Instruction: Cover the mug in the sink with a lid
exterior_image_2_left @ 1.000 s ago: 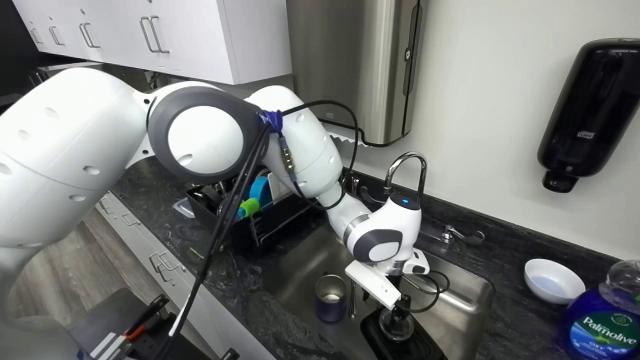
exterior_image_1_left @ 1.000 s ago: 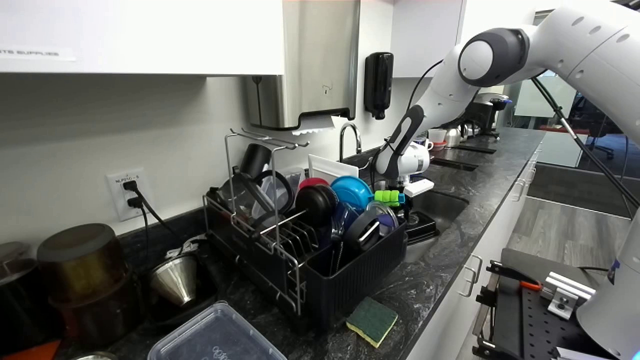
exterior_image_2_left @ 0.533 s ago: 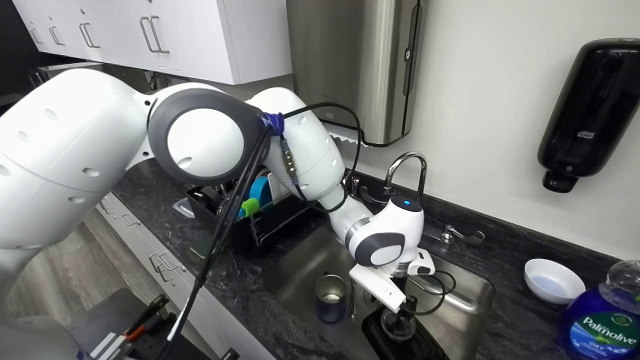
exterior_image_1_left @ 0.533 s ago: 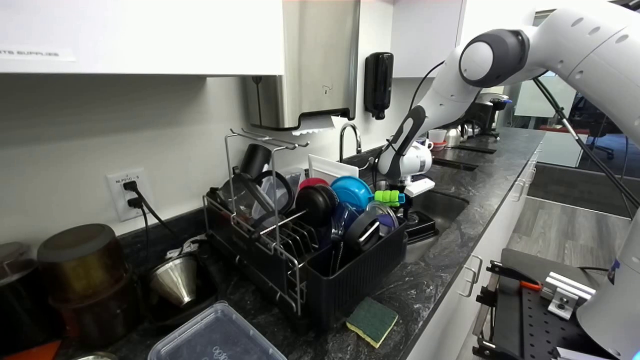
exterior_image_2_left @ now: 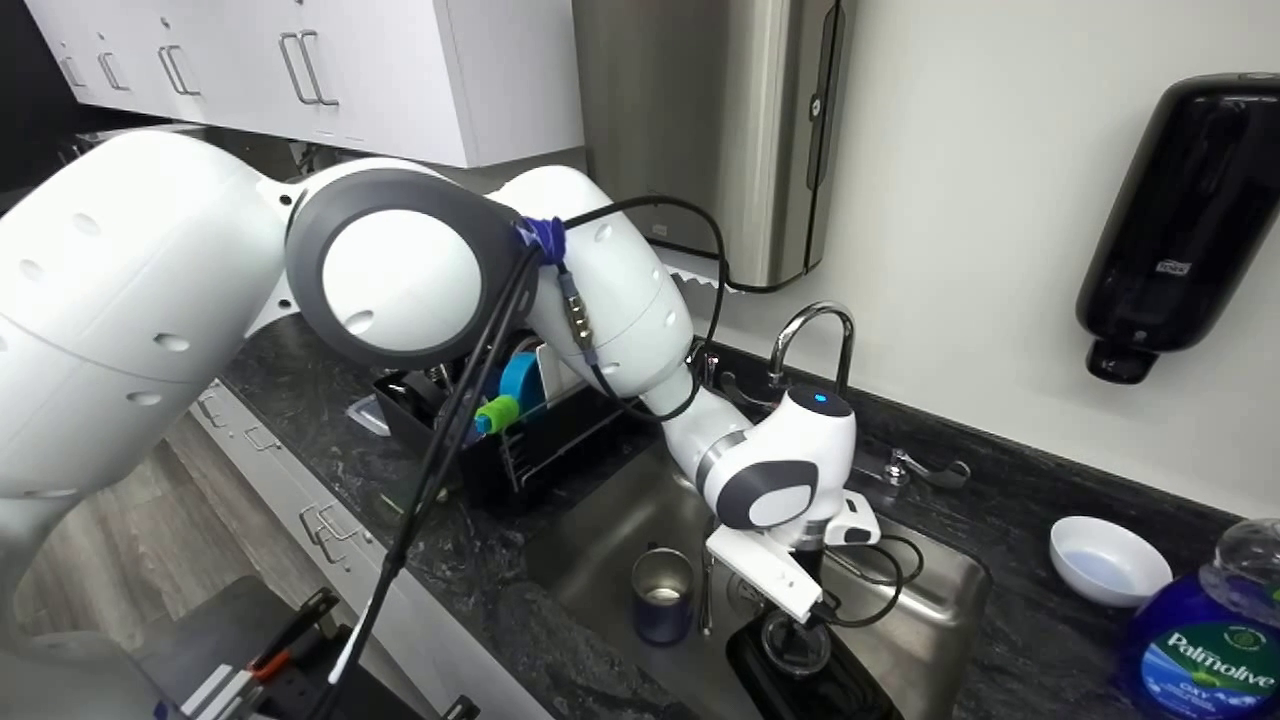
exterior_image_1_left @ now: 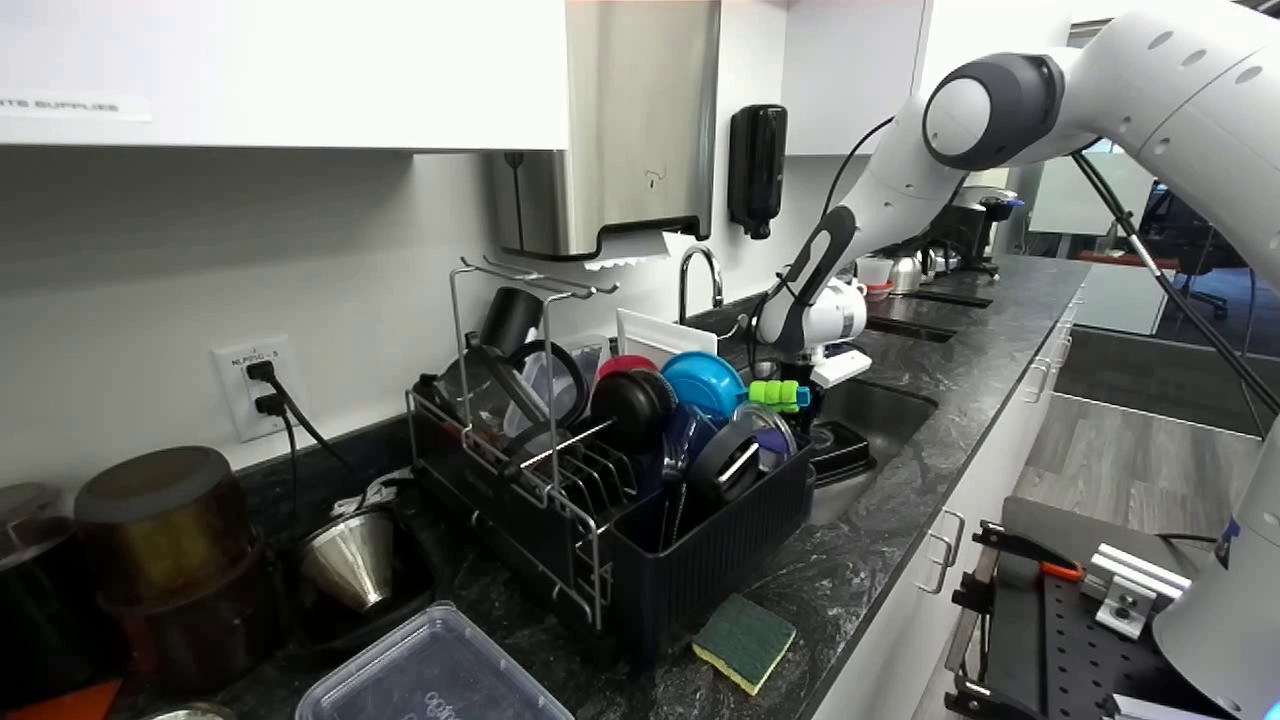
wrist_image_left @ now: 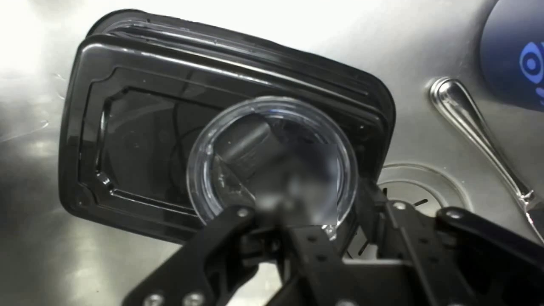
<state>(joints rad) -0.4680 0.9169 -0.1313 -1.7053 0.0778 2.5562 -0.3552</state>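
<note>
The mug [exterior_image_2_left: 661,597], dark blue with a pale metal inside, stands upright and uncovered in the sink [exterior_image_2_left: 610,520]; the wrist view catches the blue mug's side [wrist_image_left: 512,53] at its upper right. A clear round lid [wrist_image_left: 242,140] lies on an upturned black container [wrist_image_left: 140,140] in the sink, seen also as a lid [exterior_image_2_left: 795,643] in an exterior view. My gripper [wrist_image_left: 316,202] is down at the lid's rim, partly open. One finger overlaps the lid and the other [wrist_image_left: 369,204] is just outside its rim, with the drain showing between. A blurred patch hides part of the near finger and lid.
Cutlery [wrist_image_left: 471,123] lies between the mug and the container, near the drain [wrist_image_left: 425,187]. A full dish rack [exterior_image_1_left: 700,560] borders the sink. The faucet [exterior_image_2_left: 815,320], a white bowl [exterior_image_2_left: 1108,562] and a blue soap bottle [exterior_image_2_left: 1200,640] stand around it.
My gripper has shifted slightly to the right in an exterior view, and its fingers have drawn closer together. The black container with the lid has slid a little the same way. The mug has not moved.
</note>
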